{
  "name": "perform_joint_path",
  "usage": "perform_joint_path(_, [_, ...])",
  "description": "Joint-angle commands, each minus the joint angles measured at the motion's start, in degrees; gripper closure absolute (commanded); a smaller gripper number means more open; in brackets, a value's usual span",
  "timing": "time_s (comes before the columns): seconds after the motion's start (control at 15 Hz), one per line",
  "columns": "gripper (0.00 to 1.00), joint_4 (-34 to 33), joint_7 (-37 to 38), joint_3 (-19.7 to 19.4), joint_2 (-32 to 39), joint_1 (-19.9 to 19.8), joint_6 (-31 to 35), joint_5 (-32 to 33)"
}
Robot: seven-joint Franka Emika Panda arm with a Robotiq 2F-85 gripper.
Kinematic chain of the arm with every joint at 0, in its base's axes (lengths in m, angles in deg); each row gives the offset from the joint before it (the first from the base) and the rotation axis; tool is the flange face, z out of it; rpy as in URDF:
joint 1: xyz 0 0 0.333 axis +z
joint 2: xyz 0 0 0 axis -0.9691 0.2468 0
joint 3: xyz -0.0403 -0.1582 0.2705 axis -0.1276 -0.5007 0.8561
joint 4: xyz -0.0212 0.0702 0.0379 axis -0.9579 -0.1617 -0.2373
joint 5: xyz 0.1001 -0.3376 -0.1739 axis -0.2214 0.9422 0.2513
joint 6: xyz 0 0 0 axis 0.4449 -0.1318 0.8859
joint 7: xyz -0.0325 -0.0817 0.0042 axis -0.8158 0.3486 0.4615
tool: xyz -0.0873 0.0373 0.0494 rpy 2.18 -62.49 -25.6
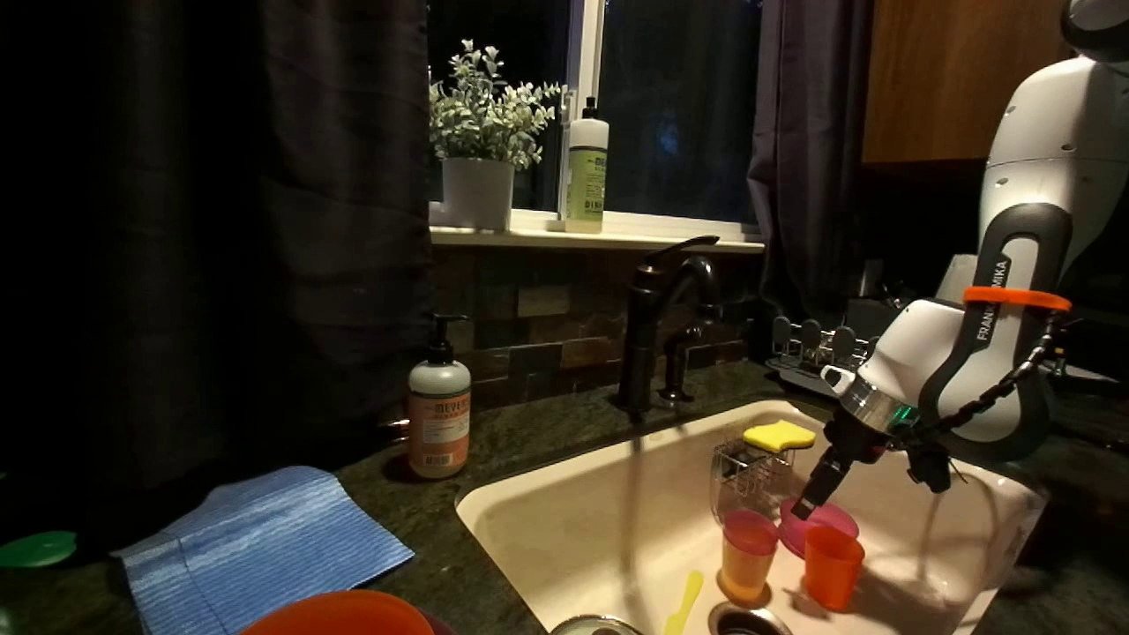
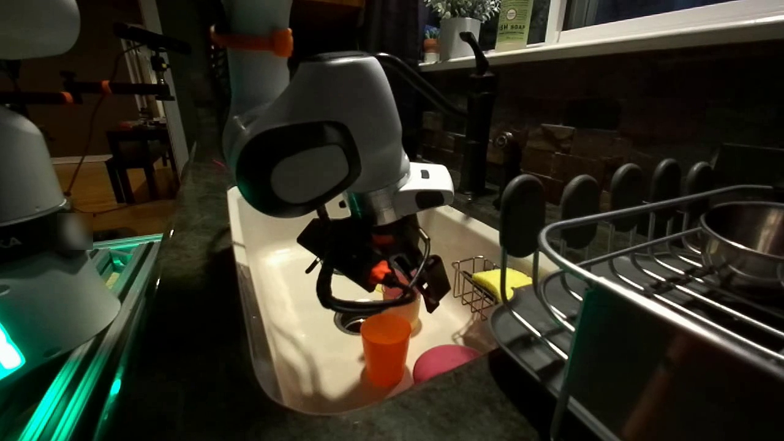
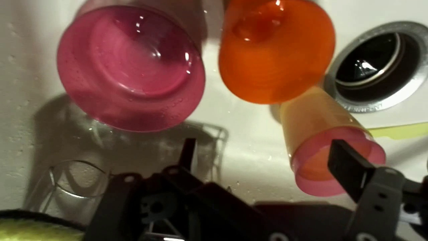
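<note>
My gripper (image 3: 264,144) is open and empty, pointing down into the white sink; it also shows in an exterior view (image 1: 804,507). In the wrist view the right finger overlaps the pink rim of an amber cup (image 3: 309,115); whether it touches is unclear. This upright cup (image 1: 745,569) seems to have a pink cup nested inside. An upright orange cup (image 3: 277,60) stands beside it, also seen in both exterior views (image 1: 833,573) (image 2: 386,352). A round pink vessel (image 3: 130,67) lies near the orange cup, partly hidden in an exterior view (image 2: 444,361).
A wire caddy (image 1: 750,472) with a yellow sponge (image 1: 779,436) hangs on the sink wall. The drain (image 3: 371,67) and a yellow utensil (image 1: 684,604) are on the sink floor. A dark faucet (image 1: 644,335) stands behind. A dish rack (image 2: 612,278) holds a metal pot (image 2: 747,236).
</note>
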Motion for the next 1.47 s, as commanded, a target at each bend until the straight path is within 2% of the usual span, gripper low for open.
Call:
perform_joint_path(0.0, [0.00, -0.4, 6.7, 7.1, -1.1, -4.6, -4.7, 1.6])
perform_joint_path(0.27, [0.00, -2.3, 10.9, 11.4, -1.5, -5.9, -10.0, -0.9])
perform_joint_path(0.4, [0.00, -3.5, 12.6, 11.5, -2.1, -4.8, -13.4, -2.4])
perform_joint_path(0.87, [0.00, -9.0, 14.8, 13.9, -0.1, -4.7, -24.7, -4.9])
perform_joint_path(0.93, [0.00, -9.0, 9.1, 12.9, -0.4, -1.9, -25.0, -12.7])
perform_joint_path(1.2, [0.00, -11.6, 5.2, 11.8, 1.0, 1.3, -28.3, -21.4])
perform_joint_path(1.4, [0.00, -13.0, 3.4, 10.7, 1.3, 3.6, -30.4, -25.4])
